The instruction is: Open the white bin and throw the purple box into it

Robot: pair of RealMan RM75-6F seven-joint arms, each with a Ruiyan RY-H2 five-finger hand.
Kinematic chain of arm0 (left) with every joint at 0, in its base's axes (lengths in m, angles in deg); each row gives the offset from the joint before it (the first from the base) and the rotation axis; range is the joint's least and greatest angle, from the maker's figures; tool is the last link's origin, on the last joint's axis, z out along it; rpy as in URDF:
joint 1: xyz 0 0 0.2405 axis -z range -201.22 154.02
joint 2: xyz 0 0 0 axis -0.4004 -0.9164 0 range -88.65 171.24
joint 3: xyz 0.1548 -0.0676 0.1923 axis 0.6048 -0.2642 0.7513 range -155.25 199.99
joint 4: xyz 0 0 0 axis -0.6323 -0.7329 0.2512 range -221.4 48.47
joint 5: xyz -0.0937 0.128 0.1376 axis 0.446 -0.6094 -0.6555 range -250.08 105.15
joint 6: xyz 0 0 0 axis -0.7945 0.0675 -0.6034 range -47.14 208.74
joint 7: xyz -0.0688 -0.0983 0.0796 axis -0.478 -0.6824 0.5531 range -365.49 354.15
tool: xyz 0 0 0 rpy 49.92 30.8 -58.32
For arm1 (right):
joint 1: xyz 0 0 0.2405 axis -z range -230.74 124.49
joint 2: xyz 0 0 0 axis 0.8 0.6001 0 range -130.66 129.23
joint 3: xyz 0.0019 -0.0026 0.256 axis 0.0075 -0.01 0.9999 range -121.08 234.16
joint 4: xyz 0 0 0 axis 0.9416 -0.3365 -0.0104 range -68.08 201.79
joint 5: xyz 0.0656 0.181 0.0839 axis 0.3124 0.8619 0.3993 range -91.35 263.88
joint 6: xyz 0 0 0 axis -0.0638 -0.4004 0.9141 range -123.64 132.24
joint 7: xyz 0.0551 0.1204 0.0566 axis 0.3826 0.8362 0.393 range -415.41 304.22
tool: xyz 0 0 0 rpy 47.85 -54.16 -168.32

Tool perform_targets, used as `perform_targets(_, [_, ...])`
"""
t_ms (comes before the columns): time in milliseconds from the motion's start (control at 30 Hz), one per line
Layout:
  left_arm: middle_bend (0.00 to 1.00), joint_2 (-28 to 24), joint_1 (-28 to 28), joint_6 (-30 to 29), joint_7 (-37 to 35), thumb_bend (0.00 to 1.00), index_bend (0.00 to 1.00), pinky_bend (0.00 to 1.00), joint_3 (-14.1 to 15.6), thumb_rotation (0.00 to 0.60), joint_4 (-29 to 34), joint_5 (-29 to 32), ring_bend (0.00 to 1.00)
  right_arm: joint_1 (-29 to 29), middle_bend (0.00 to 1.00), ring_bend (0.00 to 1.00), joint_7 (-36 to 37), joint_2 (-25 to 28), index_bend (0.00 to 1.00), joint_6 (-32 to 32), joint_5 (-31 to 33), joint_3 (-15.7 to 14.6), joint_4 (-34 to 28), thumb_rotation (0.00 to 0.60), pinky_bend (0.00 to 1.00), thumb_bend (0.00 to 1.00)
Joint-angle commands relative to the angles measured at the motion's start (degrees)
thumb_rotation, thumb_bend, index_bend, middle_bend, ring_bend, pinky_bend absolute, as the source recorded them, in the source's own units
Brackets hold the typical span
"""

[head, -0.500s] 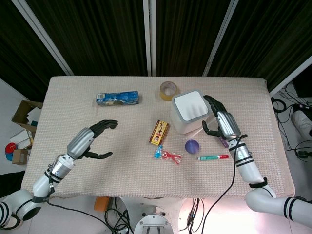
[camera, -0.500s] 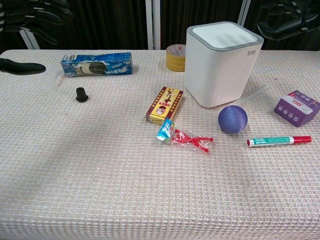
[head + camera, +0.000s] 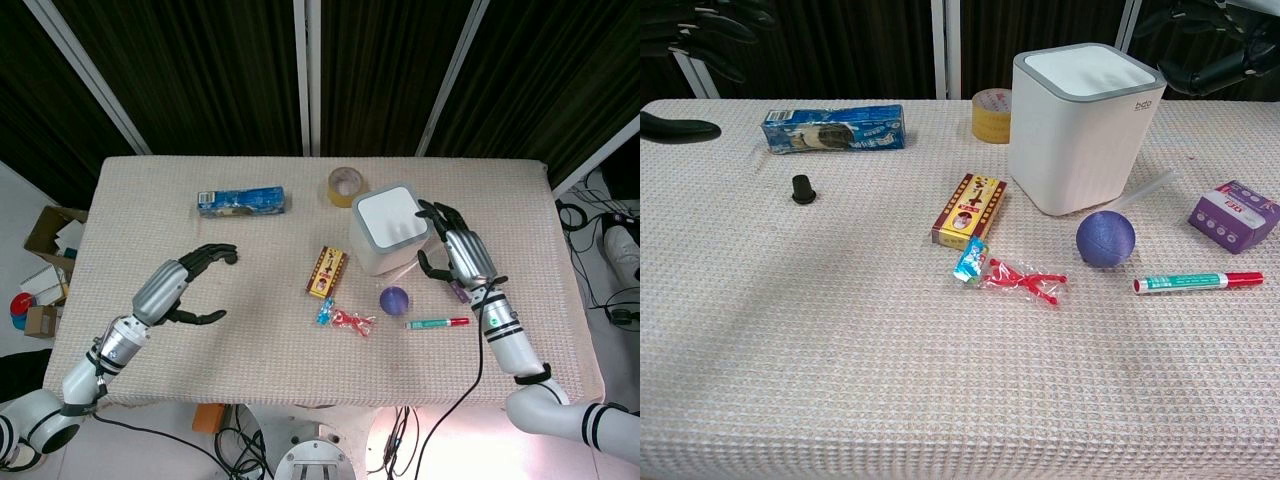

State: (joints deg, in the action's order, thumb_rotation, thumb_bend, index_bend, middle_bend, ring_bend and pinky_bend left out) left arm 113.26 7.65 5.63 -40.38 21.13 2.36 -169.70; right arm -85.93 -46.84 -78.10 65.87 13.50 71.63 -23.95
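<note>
White bin [image 3: 1080, 130] reads "bdo"; purple box [image 3: 1234, 215] untouched; each robot hand [image 3: 192, 280] [image 3: 455, 250] spread, empty.

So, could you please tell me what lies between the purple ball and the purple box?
Bare tablecloth lies between purple ball and purple box in the chest view.

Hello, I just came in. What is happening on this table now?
A two-armed robot is about to put the purple box into the white bin. The bin's lid is shut. The right hand hovers beside the bin with its fingers spread, holding nothing. The box lies on the table, to the right of the bin and below that hand. The left hand waits open and empty over the left part of the table, away from the task's things.
</note>
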Motion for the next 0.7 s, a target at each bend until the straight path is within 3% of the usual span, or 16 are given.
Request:
perform_targets(33, [0.13, 0.0, 0.0, -0.1, -0.1, 0.21, 0.15, 0.25, 0.0, 0.6, -0.1, 0.1, 0.13, -0.7, 0.26, 0.0, -9.2, -0.2, 0.0, 1.5, -2.1, -1.9, 2.9, 0.6, 0.0, 0.37])
perform_targets(233, [0.13, -0.4, -0.8, -1.3, 0.7, 0.21, 0.15, 0.25, -0.4, 0.599, -1.6, 1.1, 0.13, -1.4, 0.26, 0.0, -17.0, -0.4, 0.0, 1.7, -3.6, -3.8, 4.0, 0.6, 0.0, 0.32])
perform_targets(567, [0.13, -2.1, -5.6, -4.8, 7.8, 0.21, 0.16, 0.25, -0.9, 0.6, -9.1, 5.7, 0.13, -2.0, 0.18, 0.0, -15.3, 0.0, 0.0, -0.9, -3.8, -5.0, 4.4, 0.6, 0.0, 0.35])
perform_targets(700, [0.13, -1.3, -7.3, -4.9, 7.3, 0.21, 0.16, 0.25, -0.4, 0.6, -11.8, 7.1, 0.13, -2.3, 0.19, 0.0, -15.3, -0.1, 0.0, -2.6, -3.3, -5.7, 4.7, 0.6, 0.0, 0.35])
